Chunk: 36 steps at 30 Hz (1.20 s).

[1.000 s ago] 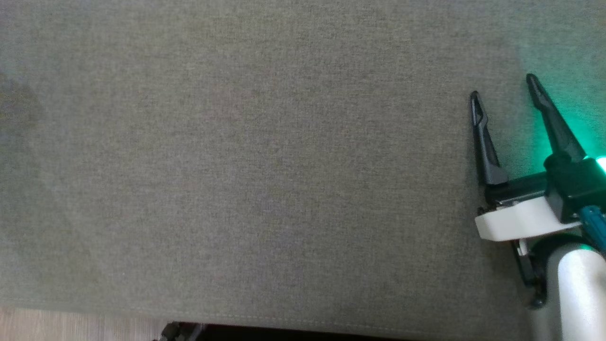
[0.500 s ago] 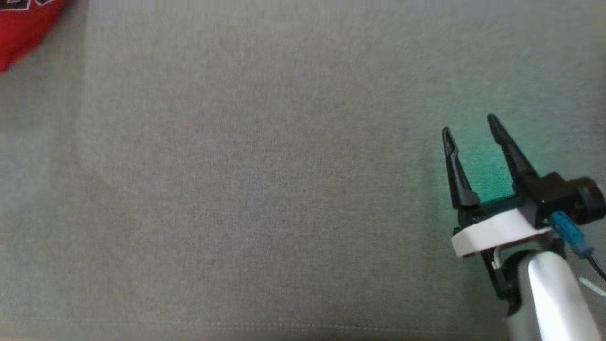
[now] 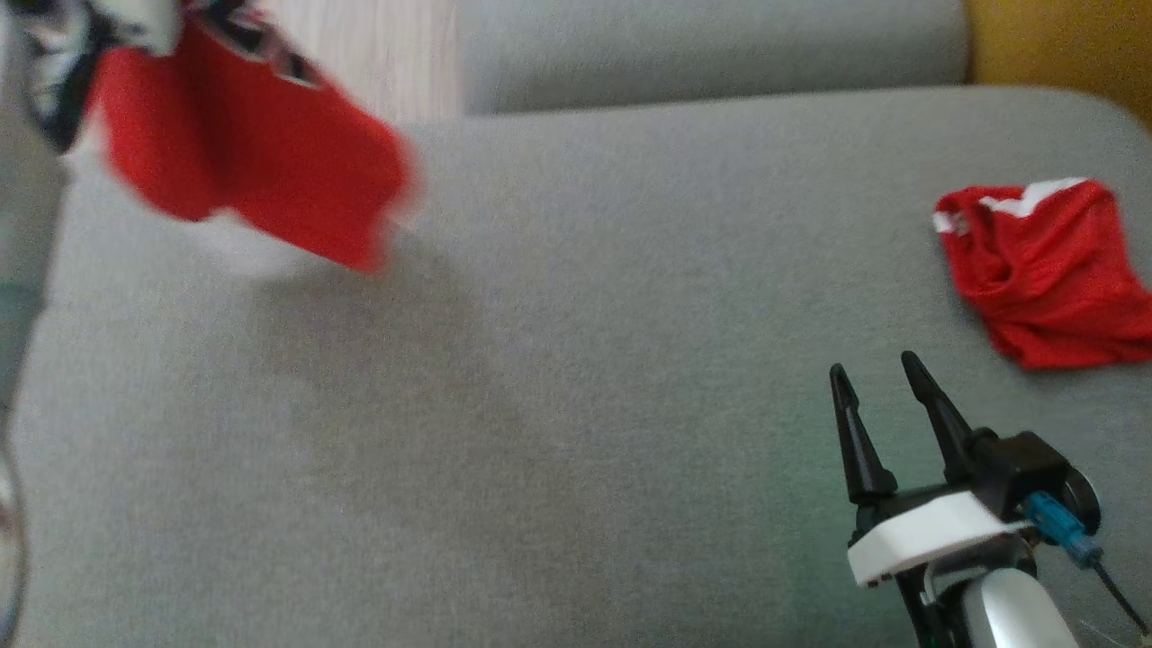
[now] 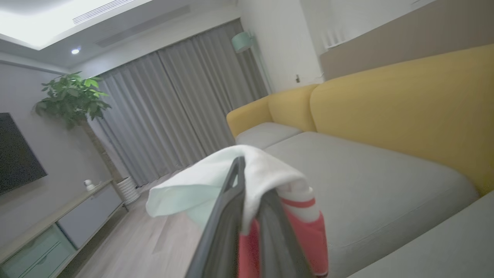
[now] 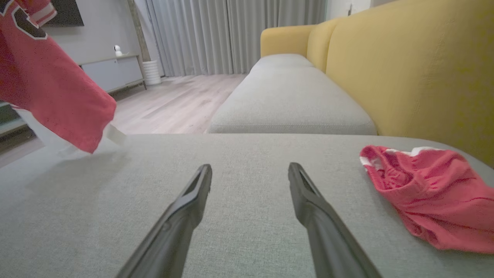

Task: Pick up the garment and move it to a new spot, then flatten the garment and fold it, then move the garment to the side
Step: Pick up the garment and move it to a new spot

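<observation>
Remote operator's view, sofa workspace. My left end effector [image 4: 247, 181] is clenched on the garment [image 3: 261, 171]: in the left wrist view its two dark fingers [image 4: 231, 216] lie pressed together, with white and red cloth [image 4: 266, 173] draped over and pinched between them. The garment, red with white and black trim, hangs in the air at the upper left of the head view, above the left end of the grey seat cushion [image 3: 576, 405]; it is blurred there. In the right wrist view its lower corner [image 5: 50, 92] hangs just over the cushion, and I cannot tell whether it touches. My right end effector [image 3: 873, 367] is released, its fingers spread apart and holding nothing, low over the cushion's right part [image 5: 250, 168]. A second red garment [image 3: 1048, 270] with white trim lies crumpled on the cushion beyond and to the right of that end effector, apart from it [image 5: 428, 189]. A yellow backrest [image 5: 405, 69] stands along the cushion's far right.
</observation>
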{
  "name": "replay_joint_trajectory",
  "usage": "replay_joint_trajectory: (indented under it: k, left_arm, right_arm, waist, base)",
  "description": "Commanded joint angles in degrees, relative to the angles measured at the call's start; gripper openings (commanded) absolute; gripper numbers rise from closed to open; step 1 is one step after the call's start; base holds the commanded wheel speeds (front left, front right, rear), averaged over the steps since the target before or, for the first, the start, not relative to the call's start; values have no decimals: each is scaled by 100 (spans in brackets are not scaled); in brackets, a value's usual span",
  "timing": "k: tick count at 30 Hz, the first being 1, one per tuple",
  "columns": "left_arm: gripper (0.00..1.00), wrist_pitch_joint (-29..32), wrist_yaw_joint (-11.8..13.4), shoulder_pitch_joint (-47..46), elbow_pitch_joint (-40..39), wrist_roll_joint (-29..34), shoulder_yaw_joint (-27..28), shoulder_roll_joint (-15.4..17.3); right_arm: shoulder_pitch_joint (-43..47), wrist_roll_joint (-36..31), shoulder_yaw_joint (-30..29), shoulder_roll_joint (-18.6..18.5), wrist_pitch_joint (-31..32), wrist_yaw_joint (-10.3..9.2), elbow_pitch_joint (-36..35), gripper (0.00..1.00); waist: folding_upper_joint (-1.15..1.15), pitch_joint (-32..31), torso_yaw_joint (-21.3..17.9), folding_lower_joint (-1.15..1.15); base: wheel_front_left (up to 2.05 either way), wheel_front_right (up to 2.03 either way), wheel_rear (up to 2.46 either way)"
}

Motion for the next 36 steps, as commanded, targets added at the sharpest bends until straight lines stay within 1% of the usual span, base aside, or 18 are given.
replay_joint_trajectory:
  k: [1,5,9,12,15,19,24,25,26,27,28,33,36]
  left_arm:
    - [0,63,-17,-267,-308,-111,139,80]
    - [0,282,-21,-109,-707,-386,55,-331]
    - [0,366,-3,404,-1052,-641,-8,-548]
    - [0,334,110,990,-1147,-787,-25,-572]
    - [0,195,240,1555,-1029,-944,36,-540]
    - [0,-139,444,2062,-552,-1077,196,-452]
    - [0,-677,604,2231,102,-1118,382,-341]
    - [19,-774,615,2224,217,-1117,404,-332]
    - [51,-856,612,2214,330,-1118,417,-331]
    - [88,-937,593,2205,434,-1111,415,-333]
    - [100,-1006,578,2192,538,-1110,417,-340]
    - [100,-1284,468,2115,866,-1128,400,-454]
    - [100,-1421,361,2084,943,-1135,363,-513]
  right_arm:
    - [-74,53,107,-11,-113,20,-150,100]
    - [-48,123,46,-11,-200,20,-71,100]
    - [-41,156,29,-11,-253,20,1,100]
    - [-118,168,84,-11,-272,20,37,100]
    - [-274,140,153,-11,-273,20,45,100]
    - [-518,117,244,-11,-271,20,37,100]
    - [-758,63,225,-11,-302,20,51,100]
    - [-786,55,212,-11,-314,20,59,100]
    - [-808,45,197,-11,-325,20,73,100]
    - [-823,35,186,-11,-337,20,89,100]
    - [-835,29,176,-11,-346,20,107,100]
    - [-840,6,105,-11,-368,20,215,100]
    - [-813,8,85,-11,-382,20,285,100]
  waist:
    - [-1,-430,-242,2]
    - [-1,-468,-255,2]
    - [-1,-342,-276,2]
    - [-1,-136,-357,2]
    - [-1,165,-503,2]
    - [-1,592,-754,2]
    - [-1,1005,-981,2]
    - [-1,1060,-999,2]
    - [-1,1094,-1008,2]
    - [-1,1112,-1010,2]
    - [-1,1118,-1008,2]
    - [-1,979,-871,2]
    - [-1,779,-729,2]
  base:
    - [0,0,0]
    - [0,0,0]
    - [0,0,0]
    - [0,0,0]
    - [0,0,0]
    - [0,0,0]
    - [0,0,0]
    - [0,0,0]
    - [0,0,0]
    - [0,0,0]
    - [0,0,0]
    - [0,0,0]
    - [0,0,0]
